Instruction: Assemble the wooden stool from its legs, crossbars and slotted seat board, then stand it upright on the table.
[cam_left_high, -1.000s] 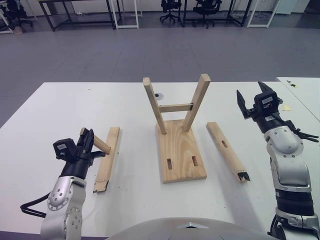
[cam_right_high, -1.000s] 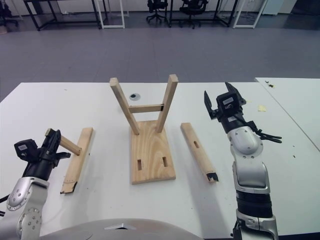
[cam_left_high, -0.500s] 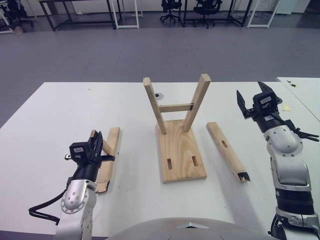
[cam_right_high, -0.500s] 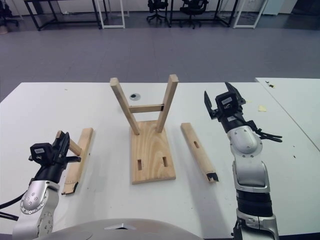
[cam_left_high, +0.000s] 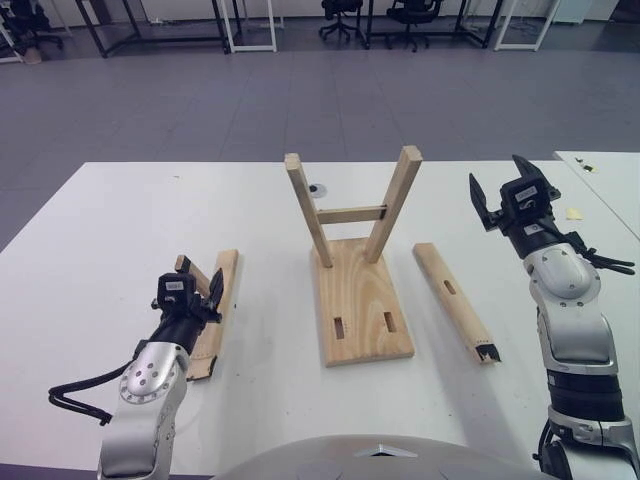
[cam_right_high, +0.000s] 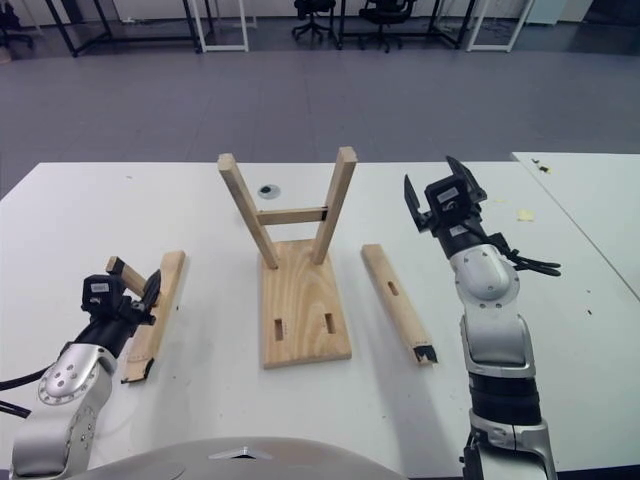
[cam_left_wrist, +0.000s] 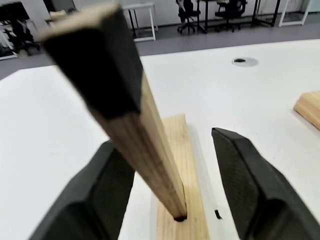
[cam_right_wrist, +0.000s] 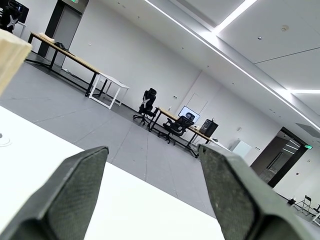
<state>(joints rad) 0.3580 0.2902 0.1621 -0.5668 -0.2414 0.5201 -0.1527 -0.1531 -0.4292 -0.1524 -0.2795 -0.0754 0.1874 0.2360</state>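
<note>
The slotted seat board (cam_left_high: 362, 305) lies flat mid-table. Two legs (cam_left_high: 305, 210) (cam_left_high: 393, 205) stand up from its far end, joined by a crossbar (cam_left_high: 350, 214). A loose leg (cam_left_high: 455, 300) lies to its right. Left of the board lies another leg (cam_left_high: 222, 300) with a short crossbar (cam_left_wrist: 145, 135) stuck in its slot and slanting up. My left gripper (cam_left_high: 193, 297) is low over that leg, open, its fingers (cam_left_wrist: 250, 190) on either side of the crossbar. My right gripper (cam_left_high: 505, 190) is open and held above the table's right side, with nothing in it.
A round cable grommet (cam_left_high: 318, 190) sits in the white table (cam_left_high: 110, 230) behind the stool parts. A second table (cam_left_high: 605, 175) stands to the right, with a yellow note (cam_left_high: 572, 213) near the gap. Desks and chairs are far behind.
My left gripper has moved right and forward along the crossbar, closing in on the left leg. The right gripper has hardly moved.
</note>
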